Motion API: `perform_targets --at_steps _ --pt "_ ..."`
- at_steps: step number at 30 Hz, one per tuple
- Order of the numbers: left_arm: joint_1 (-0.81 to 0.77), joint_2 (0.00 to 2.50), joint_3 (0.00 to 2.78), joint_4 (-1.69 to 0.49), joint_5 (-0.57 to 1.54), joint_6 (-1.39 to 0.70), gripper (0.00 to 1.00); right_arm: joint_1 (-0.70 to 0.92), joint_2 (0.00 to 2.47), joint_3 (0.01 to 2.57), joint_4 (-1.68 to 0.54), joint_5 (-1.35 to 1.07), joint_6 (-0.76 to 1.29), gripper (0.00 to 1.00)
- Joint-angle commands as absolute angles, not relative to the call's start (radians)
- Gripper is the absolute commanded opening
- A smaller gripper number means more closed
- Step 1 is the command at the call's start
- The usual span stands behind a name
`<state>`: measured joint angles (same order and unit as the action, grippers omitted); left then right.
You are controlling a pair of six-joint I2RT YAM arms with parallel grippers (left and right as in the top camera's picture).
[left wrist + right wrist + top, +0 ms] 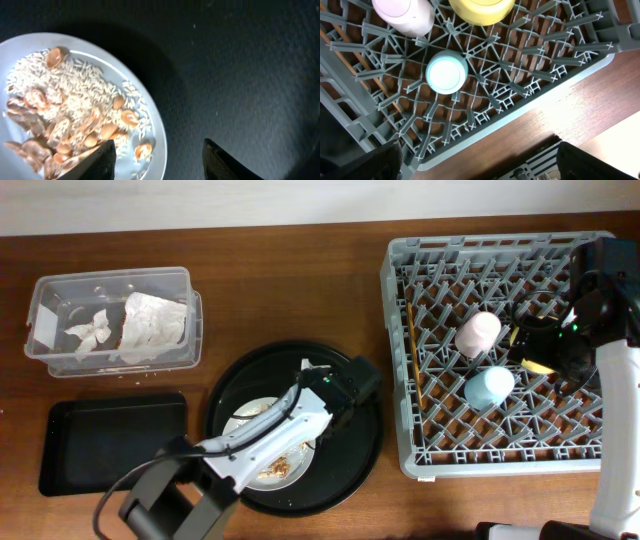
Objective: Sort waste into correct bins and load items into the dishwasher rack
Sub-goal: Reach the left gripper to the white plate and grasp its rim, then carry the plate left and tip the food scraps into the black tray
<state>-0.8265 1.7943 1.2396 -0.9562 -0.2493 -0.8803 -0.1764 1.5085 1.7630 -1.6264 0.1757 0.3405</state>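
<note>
Robot manipulation bench, dressed as a dish-clearing station. Brown wood-grain surface (300, 290) with a pale wall strip (200, 200) along its far edge. Left arm (270, 435) and right arm (625, 410) reach in over it.

Directly below the right end effector (477, 150): a grey dishwasher rack (400, 360) lying flat on the surface, with a pink cup (478, 332) and a light-blue cup (488, 387) in it.

Below the left end effector (159, 150): a round black tray (365, 455) carrying a plate (20, 45) of rice leftovers.

Well off to that end effector's left: a clear plastic tub (45, 290) of crumpled napkins (150, 325) and a shallow black tray (110, 445).

Plate (243, 418) on tray (350, 460), napkins (150, 328) in tub (110, 276), rack (500, 466) at right
</note>
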Motion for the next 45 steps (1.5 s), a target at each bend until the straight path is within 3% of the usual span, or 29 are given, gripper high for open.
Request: perform_targets --at_steps 1,15,18,21,35,45 --pt "-0.83 1.869 1.235 -0.945 -0.294 -0.931 0.55 -0.184 1.512 1.759 -1.626 0.192 0.353 0.99" --pt "-0.83 1.966 1.231 -0.895 -0.285 -0.931 0.3 -0.184 1.512 1.759 -1.626 0.192 0.353 0.99" --pt "-0.83 1.966 1.231 -0.906 -0.285 -0.931 0.19 -0.184 1.512 1.759 -1.626 0.192 0.353 0.99" --pt "-0.831 1.966 1.232 -0.914 -0.285 -0.931 0.01 -0.184 1.512 1.759 -1.626 0.192 0.353 0.99" --pt "-0.82 1.953 1.445 -1.2 -0.294 -0.931 0.01 -0.184 1.512 1.759 -1.626 0.192 0.353 0.99" --pt "-0.503 1.708 1.452 -1.277 -0.339 -0.903 0.01 -0.184 1.512 1.759 -1.626 0.192 0.353 0.99"
